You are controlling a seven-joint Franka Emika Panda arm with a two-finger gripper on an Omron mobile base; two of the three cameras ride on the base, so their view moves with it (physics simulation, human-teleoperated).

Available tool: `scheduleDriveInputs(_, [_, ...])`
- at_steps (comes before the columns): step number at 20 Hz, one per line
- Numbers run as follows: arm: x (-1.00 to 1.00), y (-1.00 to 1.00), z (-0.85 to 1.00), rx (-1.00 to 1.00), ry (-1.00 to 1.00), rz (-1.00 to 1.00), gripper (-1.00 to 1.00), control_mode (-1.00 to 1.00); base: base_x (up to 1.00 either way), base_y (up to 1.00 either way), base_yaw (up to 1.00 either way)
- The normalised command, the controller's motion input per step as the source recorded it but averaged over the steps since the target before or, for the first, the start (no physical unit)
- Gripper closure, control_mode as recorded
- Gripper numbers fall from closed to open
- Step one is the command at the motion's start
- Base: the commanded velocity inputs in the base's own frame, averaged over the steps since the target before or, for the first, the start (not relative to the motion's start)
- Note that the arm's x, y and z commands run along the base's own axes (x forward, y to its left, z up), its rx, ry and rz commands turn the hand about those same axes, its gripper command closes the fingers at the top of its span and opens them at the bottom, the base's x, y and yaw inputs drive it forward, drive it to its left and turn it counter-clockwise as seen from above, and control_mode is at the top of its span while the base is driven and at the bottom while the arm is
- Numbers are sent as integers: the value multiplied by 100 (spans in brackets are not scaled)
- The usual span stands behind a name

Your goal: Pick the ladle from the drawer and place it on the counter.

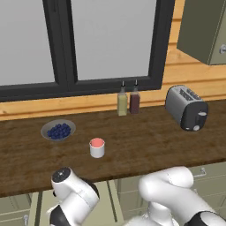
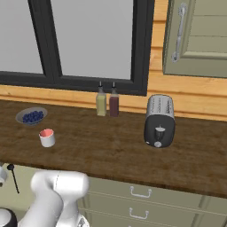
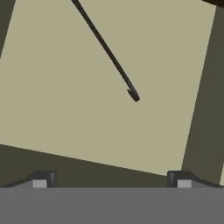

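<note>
The black ladle lies on the flat pale olive floor of the open drawer, its thin handle running diagonally and ending in a small hook near the middle of the hand view. My gripper hangs above the drawer, open, fingertips wide apart and nothing between them; the hook end sits ahead of them. From the right base view the ladle shows at the lower left with its round bowl toward the counter, inside the drawer. The dark wood counter runs above the drawer.
On the counter stand a bowl of blueberries, a white cup with a pink top, two bottles and a toaster. A grey-green wall cabinet hangs at the upper right. Closed drawer fronts lie right of the arm.
</note>
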Motion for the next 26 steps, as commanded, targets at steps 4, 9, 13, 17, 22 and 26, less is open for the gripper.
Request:
scheduleDriveInputs(4, [10,7,-52,-3,10,0,-100,-100,0,0,0])
scheduleDriveInputs(9, [20,0,-59,0,11,0,-100,-100,0,0,0])
scheduleDriveInputs(13, [18,8,-58,0,7,0,-100,-100,0,0,0])
scheduleDriveInputs(17, [7,30,-53,-3,1,0,-100,-100,0,0,0])
scheduleDriveInputs(22, [-25,48,-45,-4,9,0,-100,-100,0,0,0])
scheduleDriveInputs(26, [-92,60,-14,-5,15,1,-100,-100,0,0,0])
